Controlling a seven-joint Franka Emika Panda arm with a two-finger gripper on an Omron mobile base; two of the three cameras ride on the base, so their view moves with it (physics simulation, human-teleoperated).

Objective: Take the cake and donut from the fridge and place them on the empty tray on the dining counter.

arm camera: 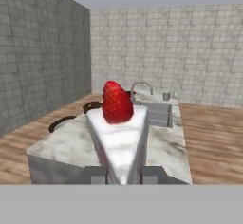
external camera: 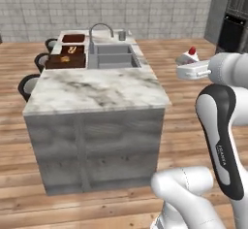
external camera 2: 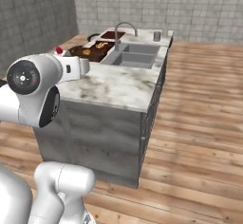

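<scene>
The cake [arm camera: 121, 137], a white wedge topped with a red strawberry, sits upright between my fingertips [arm camera: 96, 174], and my gripper [arm camera: 122, 175] is shut on it. From the left base view the cake [external camera: 188, 55] hangs in the air off the right side of the dining counter [external camera: 97, 89], held by the gripper [external camera: 184, 61]. The flat reddish-brown tray [external camera: 73, 38] lies at the counter's far left end, also visible as the tray [external camera 2: 113, 34]. Only the cake's red top [external camera 2: 59, 50] peeks over my arm in the right base view. The donut and the fridge are out of view.
A darker raised tray with orange food [external camera: 67, 58] lies in front of the flat tray. A sink [external camera: 114, 56] with a faucet [external camera: 100, 27] and a cup [external camera: 122, 35] takes the far right of the top. Black stools [external camera: 28, 85] line the left side.
</scene>
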